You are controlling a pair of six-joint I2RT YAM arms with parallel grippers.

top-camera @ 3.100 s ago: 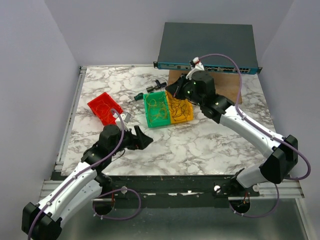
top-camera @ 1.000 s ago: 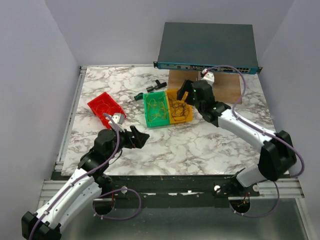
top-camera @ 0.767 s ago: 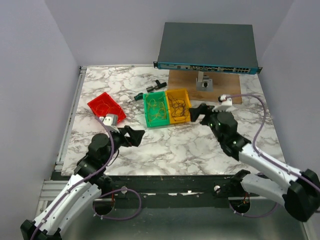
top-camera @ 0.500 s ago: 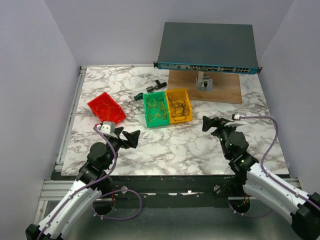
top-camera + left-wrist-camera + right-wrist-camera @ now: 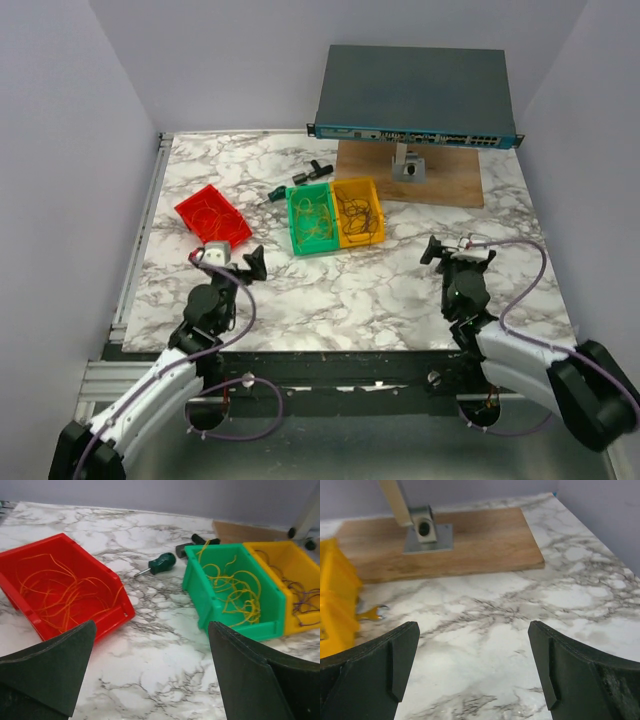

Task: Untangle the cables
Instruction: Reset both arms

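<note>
The cables lie sorted in three small bins. Orange cables (image 5: 65, 592) fill the red bin (image 5: 212, 215), yellow cables (image 5: 235, 587) the green bin (image 5: 310, 220), and dark purple cables (image 5: 302, 597) the yellow bin (image 5: 358, 212). My left gripper (image 5: 151, 630) stands open over bare marble near the front left, short of the red and green bins, with nothing between its fingers. My right gripper (image 5: 472, 627) is open and holds nothing. It hangs over bare marble at the front right (image 5: 452, 250), well away from the yellow bin (image 5: 335, 595).
A green-handled screwdriver (image 5: 157, 565) and a black tool (image 5: 318, 170) lie behind the bins. A small wrench (image 5: 372, 612) rests beside the yellow bin. A wooden board (image 5: 470, 540) with a metal bracket (image 5: 425, 530) and a network switch (image 5: 415, 95) fill the back right.
My right arm has drawn back from the yellow bin to the front right, its jaws spreading wide. My left arm has moved to the left, still open.
</note>
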